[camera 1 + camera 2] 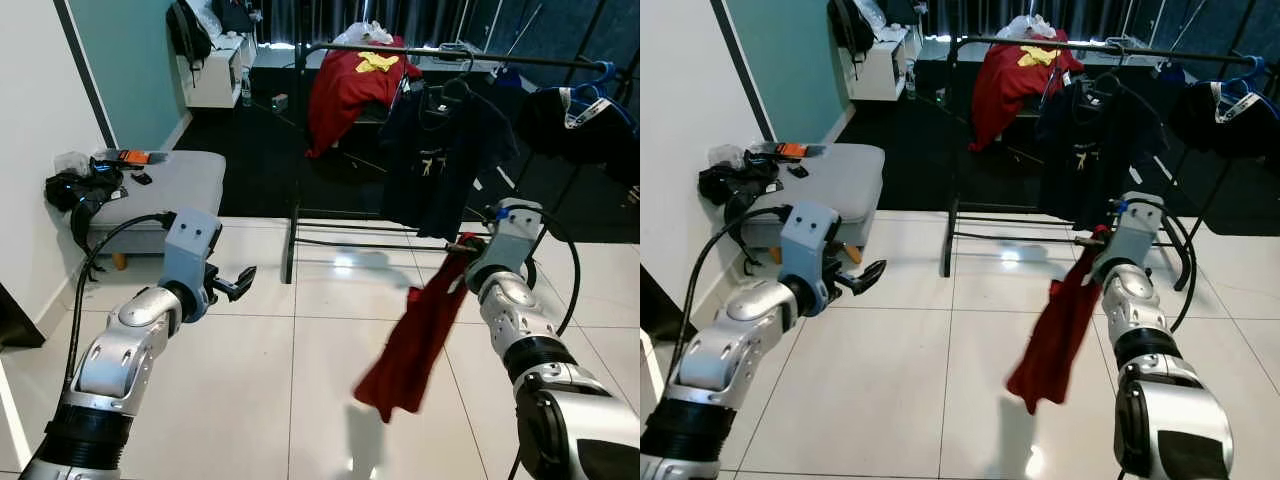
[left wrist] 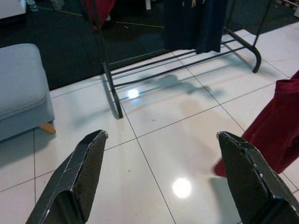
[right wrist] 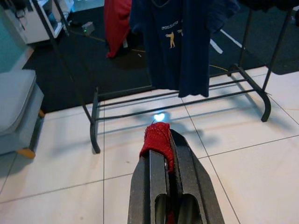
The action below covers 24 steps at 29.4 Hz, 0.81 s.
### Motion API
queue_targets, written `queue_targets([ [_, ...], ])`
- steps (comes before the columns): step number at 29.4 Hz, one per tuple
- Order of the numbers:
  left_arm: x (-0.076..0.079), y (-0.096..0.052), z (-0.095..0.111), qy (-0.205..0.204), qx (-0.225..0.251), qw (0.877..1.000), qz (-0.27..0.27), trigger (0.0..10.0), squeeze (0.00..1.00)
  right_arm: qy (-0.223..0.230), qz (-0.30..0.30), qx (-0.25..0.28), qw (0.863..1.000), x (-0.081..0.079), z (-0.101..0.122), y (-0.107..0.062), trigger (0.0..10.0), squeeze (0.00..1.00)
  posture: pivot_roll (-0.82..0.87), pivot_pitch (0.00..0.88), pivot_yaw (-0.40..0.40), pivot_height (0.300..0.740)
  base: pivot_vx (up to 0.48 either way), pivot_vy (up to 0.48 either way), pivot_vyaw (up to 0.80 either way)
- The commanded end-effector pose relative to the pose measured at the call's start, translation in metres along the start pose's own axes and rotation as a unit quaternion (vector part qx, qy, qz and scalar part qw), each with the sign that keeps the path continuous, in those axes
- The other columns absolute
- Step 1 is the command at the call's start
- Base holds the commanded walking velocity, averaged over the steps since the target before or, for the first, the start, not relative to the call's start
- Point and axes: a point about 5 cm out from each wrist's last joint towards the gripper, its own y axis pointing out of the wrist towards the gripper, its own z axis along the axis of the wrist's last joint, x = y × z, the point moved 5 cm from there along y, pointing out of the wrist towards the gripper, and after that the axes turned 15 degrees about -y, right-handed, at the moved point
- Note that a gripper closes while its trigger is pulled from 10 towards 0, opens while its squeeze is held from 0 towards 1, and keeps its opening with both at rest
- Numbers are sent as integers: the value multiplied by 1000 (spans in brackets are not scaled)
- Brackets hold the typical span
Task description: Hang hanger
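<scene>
The right gripper (image 1: 470,243), fingers clamped on a dangling red garment (image 1: 415,335), faces the clothes rack's rail (image 1: 520,60) above and ahead; the left gripper (image 1: 240,282) gapes empty.

This is a room in a home. A black clothes rack (image 1: 450,55) holds a dark shirt (image 1: 350,85) and other dark clothing (image 1: 440,150). A grey soft seat (image 1: 165,190) stands by the white wall (image 1: 40,100) on shiny white floor tiles (image 1: 280,370).

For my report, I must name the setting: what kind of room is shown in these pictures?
Probably a bedroom or dressing area in a home: a black clothes rack carrying a navy T-shirt, a grey padded bench, and white floor tiles.
</scene>
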Motion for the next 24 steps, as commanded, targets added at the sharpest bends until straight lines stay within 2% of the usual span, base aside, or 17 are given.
queue_targets([
  [1,5,2,-2,3,0,1000,-7,10000,0,6,6,20,1000,-3,9,1,10000,0,69,10,-15,740,0,0,0],
  [16,7,-1,-10,23,-9,1000,-10,10000,0,-34,72,37,996,-28,20,2,10000,0,74,11,-26,740,0,0,0],
  [19,7,-1,-10,23,-9,1000,-10,10000,0,-34,72,37,996,-28,20,2,10000,0,74,11,-26,740,0,0,0],
  [20,9,-1,-10,28,-11,999,-16,10000,0,-41,89,36,995,-32,20,1,10000,0,74,11,-25,740,0,0,0],
  [21,13,-1,-11,37,-14,999,-30,10000,0,-78,158,41,983,-52,21,-2,10000,0,71,11,-17,740,0,0,0],
  [22,13,-1,-11,37,-14,999,-30,10000,0,-78,158,41,983,-52,21,-2,10000,0,71,11,-17,740,0,0,0],
  [23,25,-2,-10,59,-12,996,-73,10000,0,-123,358,57,924,-102,24,-23,10000,0,74,11,-18,740,0,0,0],
  [24,28,-2,-9,65,-10,994,-86,10000,0,-127,417,60,898,-116,26,-32,10000,0,74,11,-20,740,0,0,0],
])
